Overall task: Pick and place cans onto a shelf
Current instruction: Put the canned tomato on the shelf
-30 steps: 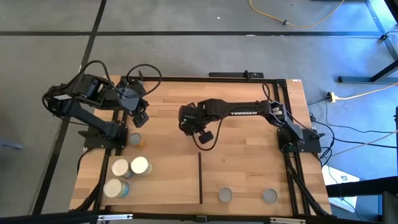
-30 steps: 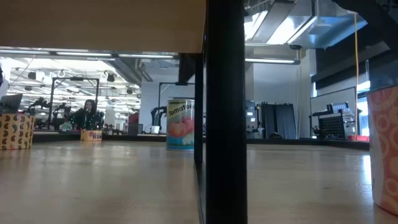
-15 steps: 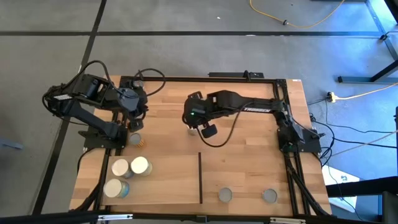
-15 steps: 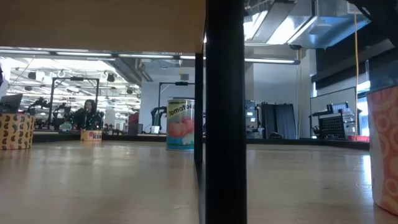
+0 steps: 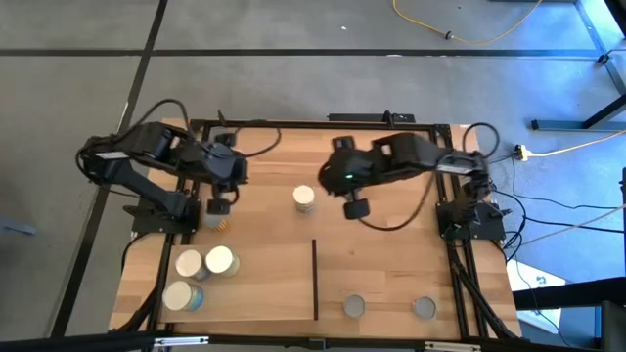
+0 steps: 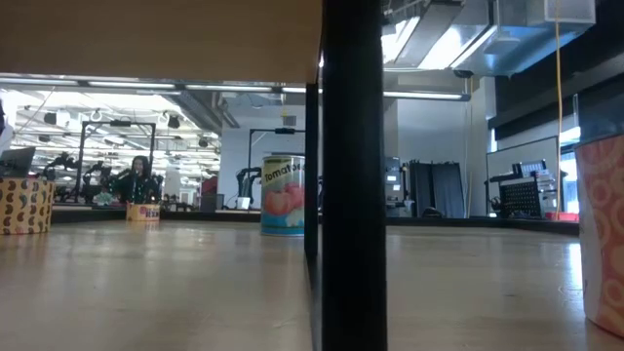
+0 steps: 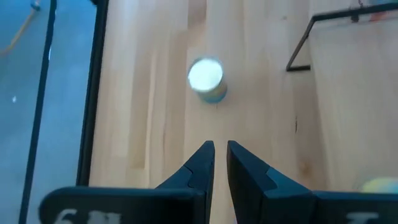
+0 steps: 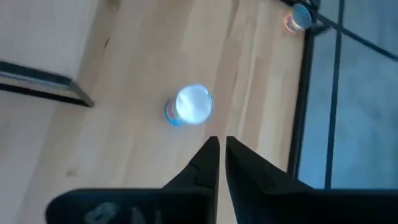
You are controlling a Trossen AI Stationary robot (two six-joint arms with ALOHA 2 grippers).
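Overhead, a white-topped can (image 5: 304, 198) stands alone on the planked table (image 5: 391, 244), between the left gripper (image 5: 217, 203) and the right gripper (image 5: 354, 206), clear of both. Three more white-topped cans (image 5: 203, 264) cluster on the shelf (image 5: 259, 279), left of its black strip (image 5: 314, 279); two grey-topped cans (image 5: 353, 307) sit to the strip's right. At table height, a tomato-labelled can (image 6: 283, 195) stands upright beside a black post (image 6: 353, 175); neither gripper shows. From the left wrist, that arm's fingers (image 7: 202, 165) are nearly together, holding nothing, with the lone can (image 7: 206, 79) ahead. From the right wrist, its fingers (image 8: 210, 163) are likewise almost closed and empty, the same can (image 8: 189, 104) just beyond them.
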